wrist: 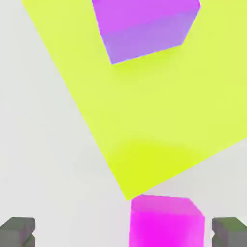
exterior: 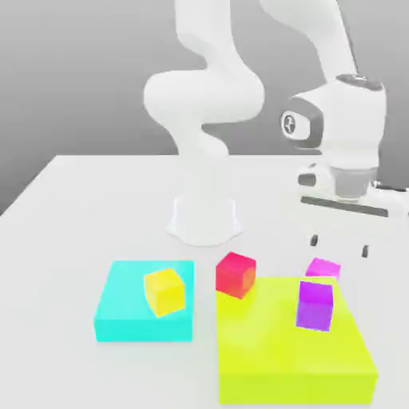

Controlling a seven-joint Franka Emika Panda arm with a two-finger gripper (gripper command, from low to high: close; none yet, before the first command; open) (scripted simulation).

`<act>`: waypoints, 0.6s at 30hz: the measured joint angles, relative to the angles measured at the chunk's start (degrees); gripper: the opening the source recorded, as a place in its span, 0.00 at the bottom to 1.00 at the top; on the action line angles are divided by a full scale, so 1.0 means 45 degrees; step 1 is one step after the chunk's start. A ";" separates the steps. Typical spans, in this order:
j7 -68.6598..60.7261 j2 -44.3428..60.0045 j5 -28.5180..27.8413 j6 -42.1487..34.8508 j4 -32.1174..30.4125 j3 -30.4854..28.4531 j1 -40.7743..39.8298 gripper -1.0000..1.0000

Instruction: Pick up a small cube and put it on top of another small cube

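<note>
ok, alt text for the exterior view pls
A white robot arm holds its open gripper above a magenta cube on a white table. Nearby: a red cube, a violet cube on a lime slab, a yellow cube on a cyan slab.

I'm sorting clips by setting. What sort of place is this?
Probably a simulated tabletop test scene, not a real room: a plain white table under a blank grey backdrop, flat-coloured cubes such as the red cube, and a lime slab.
</note>
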 joint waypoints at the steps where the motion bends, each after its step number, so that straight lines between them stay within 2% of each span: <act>1: 0.0329 0.0194 -0.0261 0.0140 -0.0017 0.0121 -0.0108 0.50; 4: 0.1336 0.0748 -0.1472 0.0522 0.0077 0.0327 -0.0581 0.50; 8: 0.3245 0.1575 -0.4106 0.1011 0.0271 -0.0034 -0.0969 0.50; 13: 0.5967 0.2648 -0.7881 0.1534 0.0588 -0.2006 0.0065 0.50; 18: 0.8079 0.3600 -1.0769 0.2079 0.0895 -0.4536 0.1876 0.50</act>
